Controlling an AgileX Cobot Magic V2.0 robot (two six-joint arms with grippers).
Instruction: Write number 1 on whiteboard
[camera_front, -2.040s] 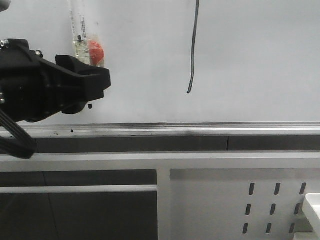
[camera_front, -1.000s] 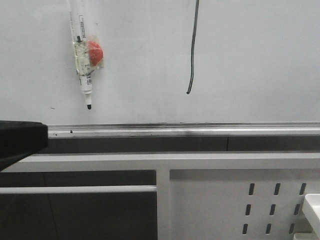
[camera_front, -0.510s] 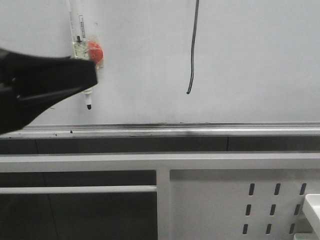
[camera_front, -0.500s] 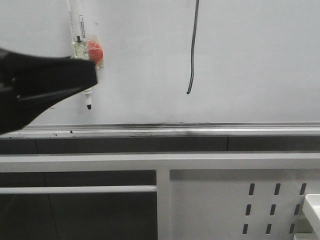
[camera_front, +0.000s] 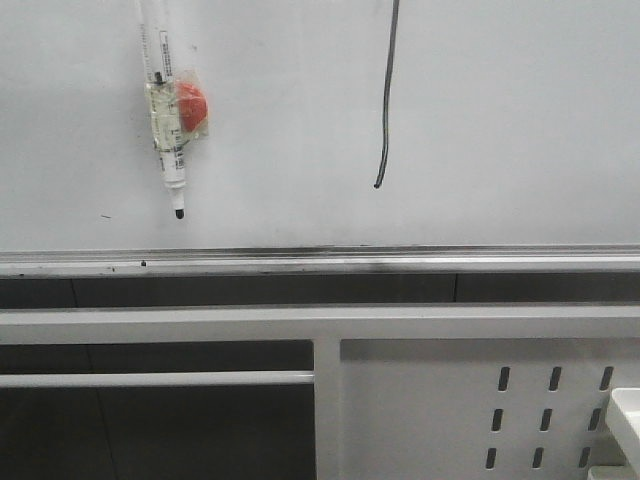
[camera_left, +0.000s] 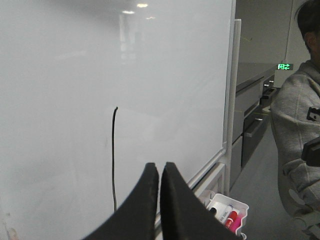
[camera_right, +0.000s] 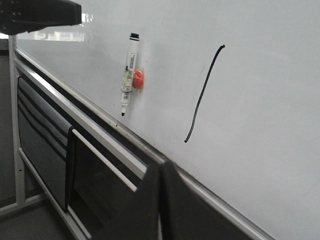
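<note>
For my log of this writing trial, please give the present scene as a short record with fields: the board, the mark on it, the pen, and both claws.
board: large pale glossy whiteboard with silver metal rail below
mark: thin dark nearly vertical number 1, hooked at lower end
pen: white marker pen with red blob, stuck on the board, uncapped tip down, left of the mark
left claw: shut, holds nothing, off the board
right claw: shut, holds nothing

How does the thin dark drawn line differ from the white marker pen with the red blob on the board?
The thin dark hand-drawn line is flat ink, while the white marker pen with a red blob is a solid object. The line is longer and thinner; the pen is shorter and thicker. Both sit nearly vertical on the glossy pale whiteboard.
</note>
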